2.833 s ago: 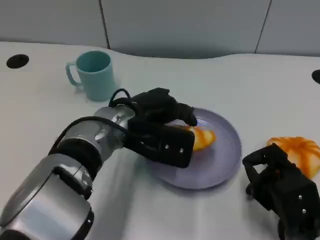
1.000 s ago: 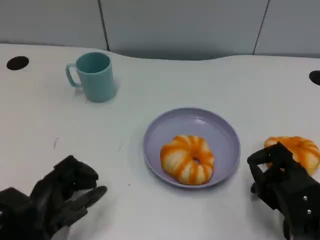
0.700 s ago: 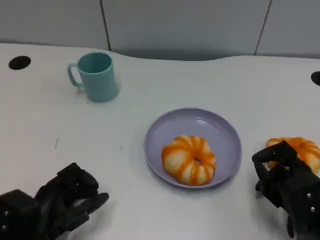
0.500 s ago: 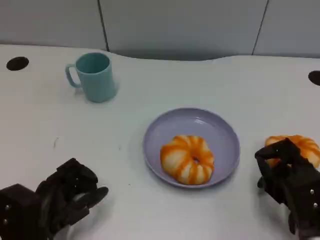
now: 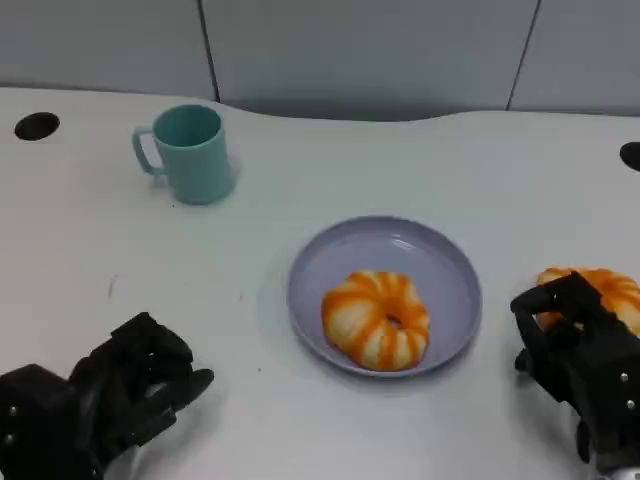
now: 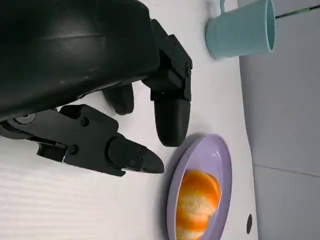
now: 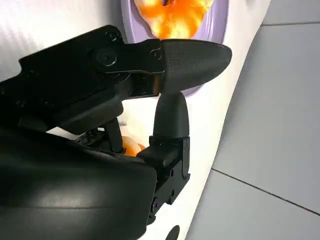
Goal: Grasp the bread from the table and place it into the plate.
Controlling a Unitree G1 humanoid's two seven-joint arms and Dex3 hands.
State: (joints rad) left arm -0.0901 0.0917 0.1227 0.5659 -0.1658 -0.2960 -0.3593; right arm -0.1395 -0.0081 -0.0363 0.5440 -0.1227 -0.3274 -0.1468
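Orange bread on plate, second piece by right hand

Orange-striped ring bread (image 5: 376, 318) sits inside the lavender plate (image 5: 448, 262), approx mid-table. 2nd bread (image 5: 600, 292) lies on the white table (image 5: 300, 180) just right of the plate, partly behind the right hand (image 5: 575, 355); that hand's fingers are closed, holding nothing. Left hand (image 5: 125, 385) rests low at the near-left corner, well apart from the plate, fingers nearly closed w/ nothing in them. Teal mug (image 5: 188, 152) stands upright at far left
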